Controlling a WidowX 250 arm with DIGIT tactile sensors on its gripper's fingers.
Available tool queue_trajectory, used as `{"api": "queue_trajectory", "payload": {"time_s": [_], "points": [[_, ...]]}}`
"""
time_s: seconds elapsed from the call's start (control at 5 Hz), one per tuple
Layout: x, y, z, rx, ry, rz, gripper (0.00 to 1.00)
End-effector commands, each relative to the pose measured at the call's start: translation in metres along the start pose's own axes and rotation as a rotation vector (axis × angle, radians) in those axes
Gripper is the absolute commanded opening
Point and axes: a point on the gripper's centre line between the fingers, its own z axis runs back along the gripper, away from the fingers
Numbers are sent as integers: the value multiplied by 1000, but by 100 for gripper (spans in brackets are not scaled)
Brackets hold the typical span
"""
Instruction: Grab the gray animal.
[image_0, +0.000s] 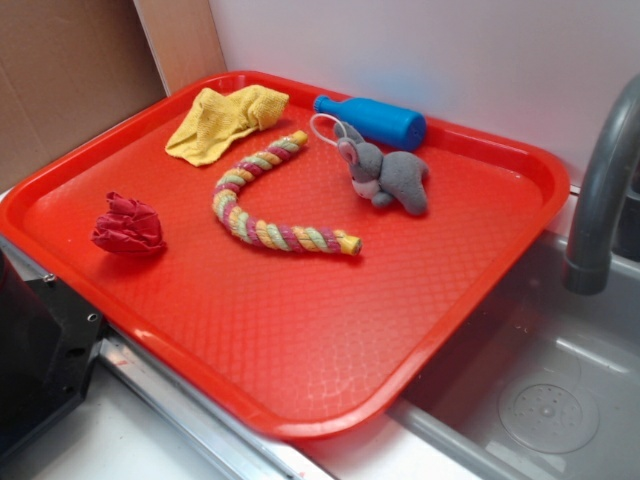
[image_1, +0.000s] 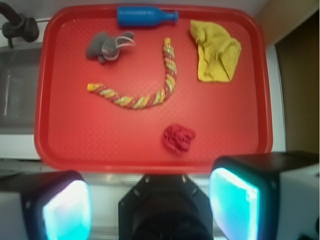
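- We see a red tray filling most of the exterior view, sitting partly over a steel sink at the lower right, with a gray faucet at the right edge.
- A multicolour braided rope curves across the middle of the tray; a yellow cloth lies crumpled at the upper left.
- A blue bottle lies on its side along the tray's far rim, upper centre of the exterior view.
- The gray animal lies just below the bottle, right of the rope's upper end and apart from both. In the wrist view the gray animal sits at the upper left, under the bottle.
- A small red crumpled cloth rests at the left of the tray.
- Our gripper shows at the bottom of the wrist view, well short of the toy; the jaws stand spread wide and hold nothing.
- We judge the toy light, soft and squashy, not fragile, its plush giving good friction. We would close across the plump body, not the thin white loop or the tail, which would likely flop or slip free.
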Motion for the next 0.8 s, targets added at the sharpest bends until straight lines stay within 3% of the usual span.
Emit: {"api": "queue_trajectory", "payload": {"time_s": [0.0,0.2,0.4,0.6], "points": [[48,-14,-33,-39,4,-336,100],[75,-27,-60,-39,-38,-485,100],[92,-37,-82,-124,-54,-597,100],[116,-38,-106,-154,-59,-656,100]]}}
